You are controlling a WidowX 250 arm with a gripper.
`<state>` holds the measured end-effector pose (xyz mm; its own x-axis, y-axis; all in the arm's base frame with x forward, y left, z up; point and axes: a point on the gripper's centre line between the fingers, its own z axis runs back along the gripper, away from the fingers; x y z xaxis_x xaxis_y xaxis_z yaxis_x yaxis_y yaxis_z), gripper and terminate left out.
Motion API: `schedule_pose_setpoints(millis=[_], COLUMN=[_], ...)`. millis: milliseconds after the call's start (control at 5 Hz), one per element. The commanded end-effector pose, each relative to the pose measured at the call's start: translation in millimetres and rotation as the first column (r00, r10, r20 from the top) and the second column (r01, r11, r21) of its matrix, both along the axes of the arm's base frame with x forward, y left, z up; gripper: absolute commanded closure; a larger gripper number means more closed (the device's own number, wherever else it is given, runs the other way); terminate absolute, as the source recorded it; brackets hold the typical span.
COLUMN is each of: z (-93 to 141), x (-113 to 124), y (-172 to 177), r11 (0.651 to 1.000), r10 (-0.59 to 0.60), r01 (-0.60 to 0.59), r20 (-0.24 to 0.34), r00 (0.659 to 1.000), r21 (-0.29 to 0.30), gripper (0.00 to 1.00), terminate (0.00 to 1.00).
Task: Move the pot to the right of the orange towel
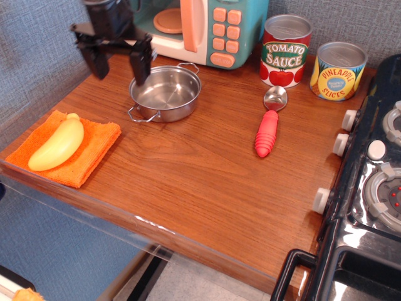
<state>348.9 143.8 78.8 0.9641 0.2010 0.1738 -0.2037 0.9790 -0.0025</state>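
While hand [119, 66] hangs wide open, empty, pot [165, 93] sits upright, loop handles on near-left/far-right diagonal.
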Motion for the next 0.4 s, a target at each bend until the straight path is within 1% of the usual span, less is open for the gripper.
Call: schedule_pose_setpoints(millis=[0, 200], z=[3.1, -20.7], x=[58.3, 63.8], y=[26.1, 25.7], r11=[0.993, 0.994], r10=[0.094, 0.096], r01=[-0.095, -0.093], r20=[0.019, -0.046], r00=[0.995, 0.994], r21=[0.064, 0.051], gripper=[0.0, 0.0], terminate=[0.0, 0.0])
